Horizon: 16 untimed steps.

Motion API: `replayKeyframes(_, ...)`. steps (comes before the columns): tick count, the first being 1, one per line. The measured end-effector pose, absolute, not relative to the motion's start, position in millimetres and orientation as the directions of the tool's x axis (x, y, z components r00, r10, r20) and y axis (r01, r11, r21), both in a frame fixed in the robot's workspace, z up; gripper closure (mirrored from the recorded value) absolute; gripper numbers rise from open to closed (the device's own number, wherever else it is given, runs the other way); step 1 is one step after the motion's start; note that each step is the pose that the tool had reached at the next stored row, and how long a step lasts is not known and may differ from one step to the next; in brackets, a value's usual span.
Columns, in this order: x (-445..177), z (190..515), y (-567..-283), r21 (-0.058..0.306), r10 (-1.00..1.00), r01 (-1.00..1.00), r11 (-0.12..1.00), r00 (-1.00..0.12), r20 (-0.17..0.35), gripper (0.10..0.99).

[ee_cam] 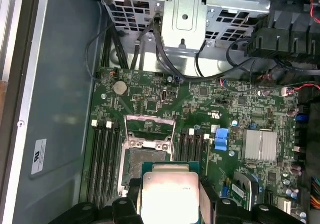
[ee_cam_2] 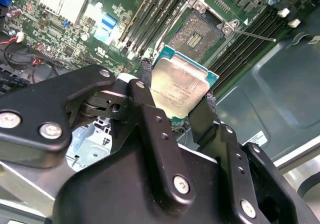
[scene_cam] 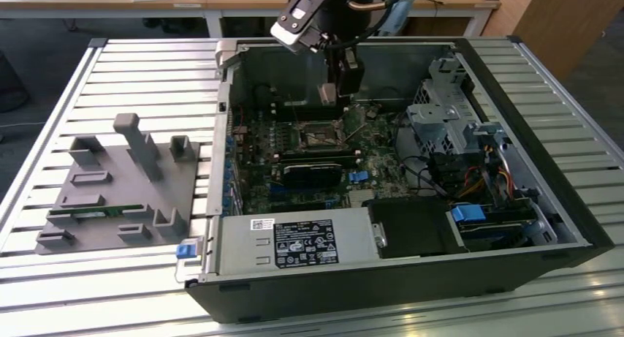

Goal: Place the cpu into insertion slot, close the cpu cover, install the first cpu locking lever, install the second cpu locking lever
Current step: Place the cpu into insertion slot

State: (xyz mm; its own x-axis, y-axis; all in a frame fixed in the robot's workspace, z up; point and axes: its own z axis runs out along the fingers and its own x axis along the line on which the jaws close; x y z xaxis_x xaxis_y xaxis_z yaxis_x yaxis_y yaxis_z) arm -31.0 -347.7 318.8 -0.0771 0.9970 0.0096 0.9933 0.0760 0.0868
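Second wrist view: the claw [ee_cam_2: 177, 87] is closed on the cpu [ee_cam_2: 182, 81]. One black finger [ee_cam_2: 146, 76] presses on one edge and the other presses on the opposite edge, with the pale metal top facing the camera. The fingers cover those two edges. The chip's underside cannot be seen.

The cpu hangs above the green motherboard [ee_cam_2: 125, 4], apart from the insertion slot [ee_cam_2: 200, 34]. The slot is empty, with its dark contact field exposed.

In the first wrist view the cpu [ee_cam: 170, 191] sits between the claw [ee_cam: 170, 206] fingers, just near of the insertion slot [ee_cam: 140, 164]. The picture's border cuts off its near edge. The cpu cover [ee_cam: 150, 118] is folded open on the slot's far side.

In the exterior view the claw [scene_cam: 337, 96] is inside the open computer case [scene_cam: 546, 205], over the far part of the board. The case lies on a slatted table [scene_cam: 58, 96].

Labels: a white sticker [ee_cam: 38, 156] on the case wall and a printed label [scene_cam: 302, 242] on the power supply. The print on both is illegible, and the markings on the chip's top are too faint to read.
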Motion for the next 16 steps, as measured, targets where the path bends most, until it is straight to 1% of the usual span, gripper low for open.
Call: replayKeyframes(16, -31.0, 307.6, -345.7, 0.088, 0.997, 0.993, 0.076, -0.077, 0.01, 0.545)
